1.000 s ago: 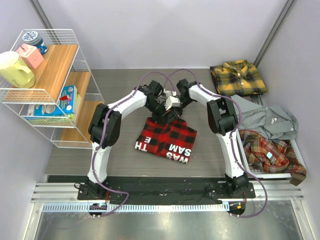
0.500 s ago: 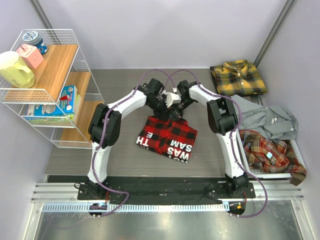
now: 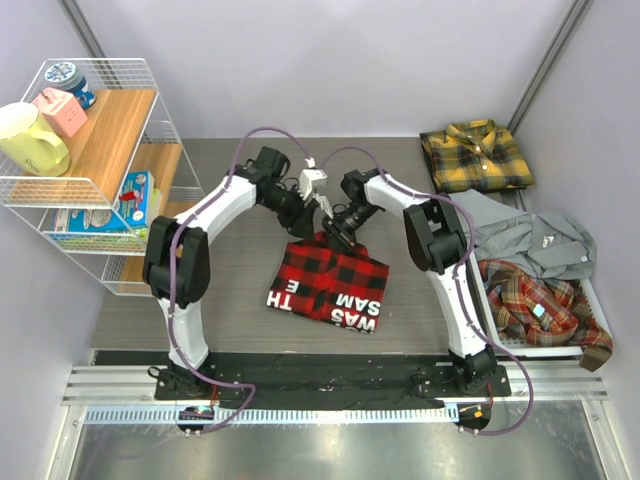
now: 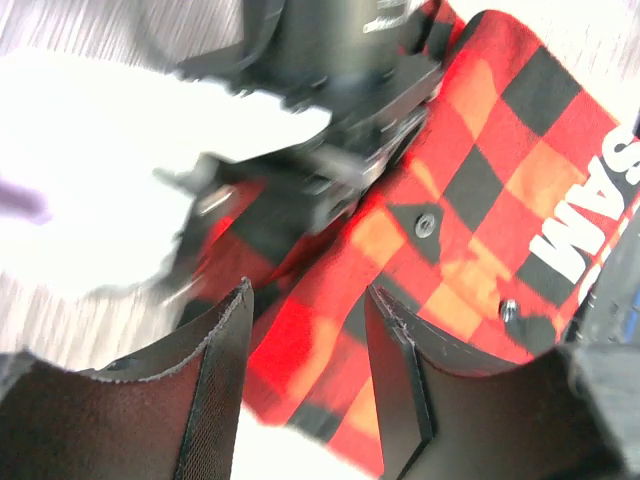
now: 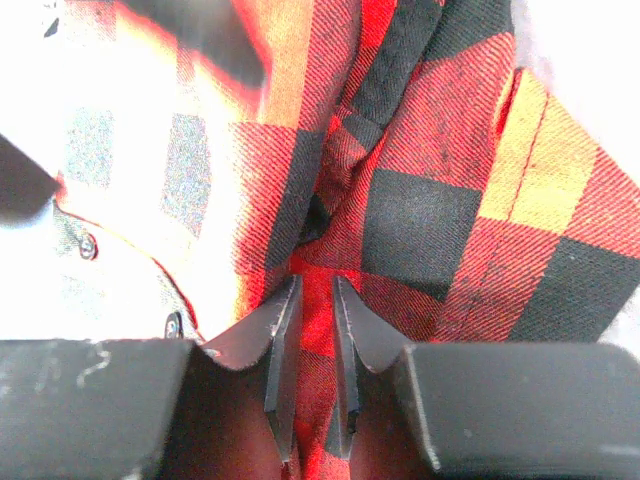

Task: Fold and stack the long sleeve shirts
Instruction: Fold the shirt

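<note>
Right gripper (image 5: pixel 315 287) first: its jaws are drawn in to a narrow slit, and a raised fold of the red-and-black check shirt (image 5: pixel 430 200) is pinched between them, cloth bunching up on either side of the fingertips. Left gripper (image 4: pixel 307 296) is right alongside, jaws spread wide with nothing in them, hovering over the same shirt; whether it touches the fabric, I can't tell. From its wrist view the right gripper's dark body sits just ahead, and the white block lettering (image 4: pixel 580 225) runs off to the side. Seen from above, both grippers meet at the far edge of the shirt (image 3: pixel 330 280), which spreads on the table (image 3: pixel 230 300) from under them back toward the arm bases, lettering at the near end. Well away, past the right gripper on its far outer side, the yellow-and-black plaid shirt (image 3: pixel 475 155) lies folded. Nearer on that same side, the grey shirt (image 3: pixel 540 240) is draped beside the crumpled orange-brown plaid shirt (image 3: pixel 540 305).
</note>
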### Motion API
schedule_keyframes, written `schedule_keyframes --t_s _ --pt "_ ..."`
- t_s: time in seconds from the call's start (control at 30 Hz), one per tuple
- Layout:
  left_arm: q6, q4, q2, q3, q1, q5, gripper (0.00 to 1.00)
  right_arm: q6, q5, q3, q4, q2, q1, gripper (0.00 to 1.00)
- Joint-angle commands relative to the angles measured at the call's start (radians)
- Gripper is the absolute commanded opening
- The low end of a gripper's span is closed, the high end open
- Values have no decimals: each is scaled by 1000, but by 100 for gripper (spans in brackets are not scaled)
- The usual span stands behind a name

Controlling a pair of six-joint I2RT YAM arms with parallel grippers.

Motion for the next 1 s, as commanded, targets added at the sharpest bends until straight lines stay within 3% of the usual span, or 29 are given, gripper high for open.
schedule_keyframes --t_s 0.0,0.13,0.37,0.63,0.97 --pt "44 -151 -64 -27 42 77 50 -86 -51 31 -42 1 37 25" --pt "124 -258 -63 -40 45 116 53 -93 -30 41 -53 -11 40 26" --pt "65 -212 -6 -48 71 162 59 -96 42 100 -54 -71 11 37" --pt "92 -249 121 25 100 211 63 -128 25 94 -109 -68 5 38" --pt "156 -272 198 38 114 160 63 -142 22 90 -135 -77 -20 37"
